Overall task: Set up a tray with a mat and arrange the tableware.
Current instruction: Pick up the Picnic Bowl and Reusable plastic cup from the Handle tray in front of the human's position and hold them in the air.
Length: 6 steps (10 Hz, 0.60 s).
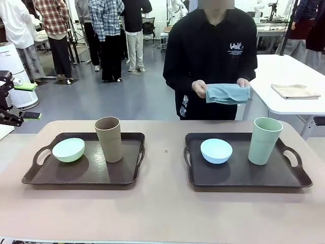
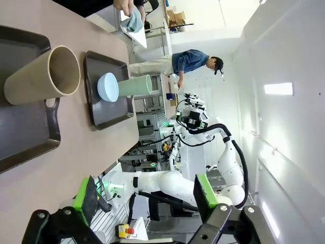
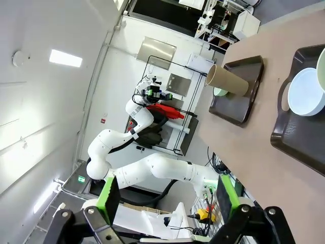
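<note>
Front view, bowls: the mint green bowl (image 1: 68, 149) sat in the left tray (image 1: 30, 178), near its left handle. The light blue bowl (image 1: 216, 150) sat in the right tray (image 1: 244, 175), left of its middle.
Tumblers: the tan tumbler (image 1: 108, 139) stood upright in the left tray, just right of the mint green bowl. The pale green tumbler (image 1: 265, 141) stood upright in the right part of the right tray, apart from the light blue bowl.
Trays: both were dark brown with handles and lay side by side on the counter (image 1: 162, 213), apart from each other.
Mat: a folded blue-grey cloth (image 1: 227, 93) was held in the person's hands (image 1: 199, 89) beyond the counter's far edge, touching neither tray.
Left hand: in the left wrist view, the left hand (image 2: 146, 195) had its green-padded fingers (image 2: 86, 199) wide apart with nothing between them, well away from the trays.
Right hand: in the right wrist view, the right hand (image 3: 168, 193) was likewise spread and empty, well apart from the trays.
</note>
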Tool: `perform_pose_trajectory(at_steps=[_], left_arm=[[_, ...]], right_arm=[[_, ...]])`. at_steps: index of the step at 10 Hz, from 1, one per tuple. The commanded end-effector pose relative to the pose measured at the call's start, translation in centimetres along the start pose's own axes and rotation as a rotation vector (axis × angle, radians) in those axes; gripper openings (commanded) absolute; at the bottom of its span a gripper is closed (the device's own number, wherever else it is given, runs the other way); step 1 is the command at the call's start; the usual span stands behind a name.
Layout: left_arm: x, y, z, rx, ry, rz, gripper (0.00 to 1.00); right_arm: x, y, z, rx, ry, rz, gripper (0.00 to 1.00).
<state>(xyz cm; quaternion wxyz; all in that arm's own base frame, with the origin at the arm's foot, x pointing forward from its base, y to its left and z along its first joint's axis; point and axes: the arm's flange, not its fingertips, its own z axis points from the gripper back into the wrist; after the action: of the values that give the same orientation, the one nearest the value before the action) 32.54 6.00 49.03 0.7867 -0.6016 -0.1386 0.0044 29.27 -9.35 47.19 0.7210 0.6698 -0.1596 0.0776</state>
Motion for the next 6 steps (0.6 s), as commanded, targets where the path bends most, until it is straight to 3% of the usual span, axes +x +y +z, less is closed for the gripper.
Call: perform_pose_trajectory(at_steps=[1, 6], left_arm=[[0.23, 0.06, 0.07, -0.016, -0.005, -0.026, 1.0], [0.23, 0.06, 0.07, -0.016, -0.005, -0.026, 1.0]], right_arm=[[0.18, -0.03, -0.16, 0.024, -0.013, 0.019, 1.0], [0.18, -0.03, -0.16, 0.024, -0.013, 0.019, 1.0]])
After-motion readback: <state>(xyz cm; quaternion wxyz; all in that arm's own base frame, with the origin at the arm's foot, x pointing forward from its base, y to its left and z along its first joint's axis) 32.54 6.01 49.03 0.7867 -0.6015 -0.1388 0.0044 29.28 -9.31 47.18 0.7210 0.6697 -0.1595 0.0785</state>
